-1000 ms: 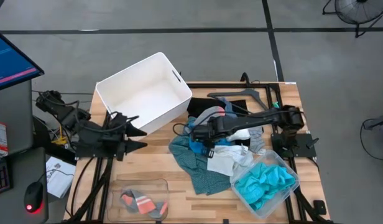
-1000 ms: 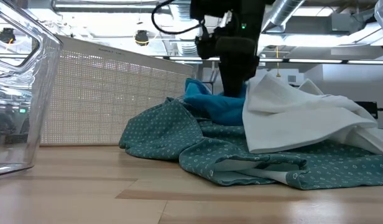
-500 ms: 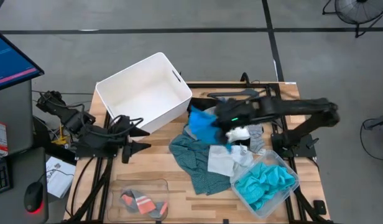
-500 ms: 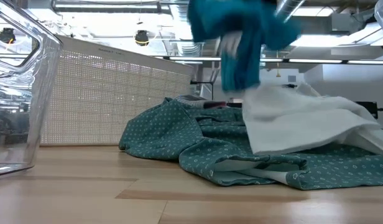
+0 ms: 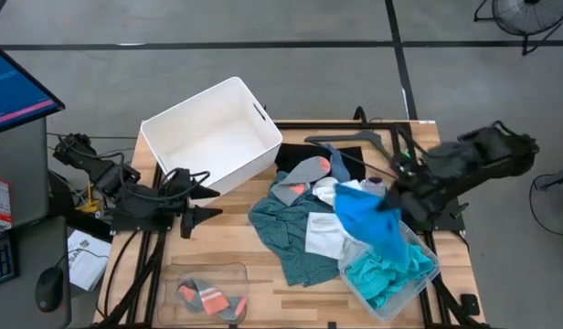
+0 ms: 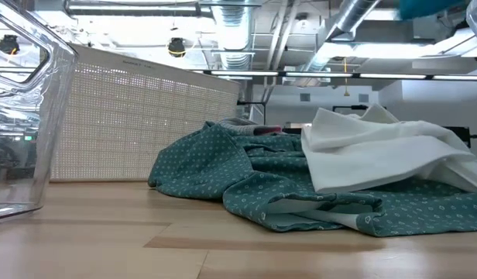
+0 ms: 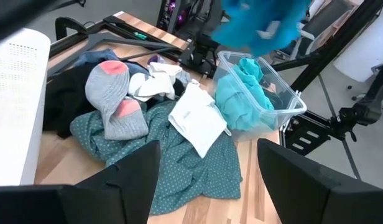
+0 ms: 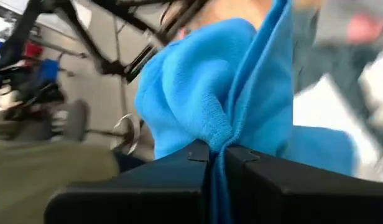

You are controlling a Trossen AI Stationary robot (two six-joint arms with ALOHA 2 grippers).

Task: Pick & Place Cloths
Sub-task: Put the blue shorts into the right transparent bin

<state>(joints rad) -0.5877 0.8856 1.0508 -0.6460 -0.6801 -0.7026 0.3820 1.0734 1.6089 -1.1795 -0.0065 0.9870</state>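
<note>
My right gripper (image 8: 216,155) is clamped tight on the bright blue cloth (image 5: 373,219); the right wrist view shows the fabric pinched in the seam between my fingers (image 8: 173,180), a detail the high view hides under the cloth itself. From above, the blue cloth hangs over the far corner of the clear bin (image 5: 426,274), its long axis running diagonally from the white cloth (image 5: 323,236) side toward that bin, which holds turquoise cloths (image 5: 382,274).

My left gripper (image 5: 201,203) sits at the table's left side, beside the white bin (image 5: 213,137), fingers spread and holding nothing. The left wrist view looks across the pile: grey cloth with orange patches (image 7: 110,99), white cloth flat on the dark teal-green dotted cloth (image 7: 179,168), black cloth (image 7: 64,102) toward the white bin.

The low view gives the teal cloth spread along the wood with the white one mounded on it, and a blue scrap at the upper right corner.

Open board lies between the pile and the left arm. A second clear container (image 5: 208,291) at the front edge holds a grey-and-orange piece. The black hanger (image 5: 355,139) lies at the far edge.
</note>
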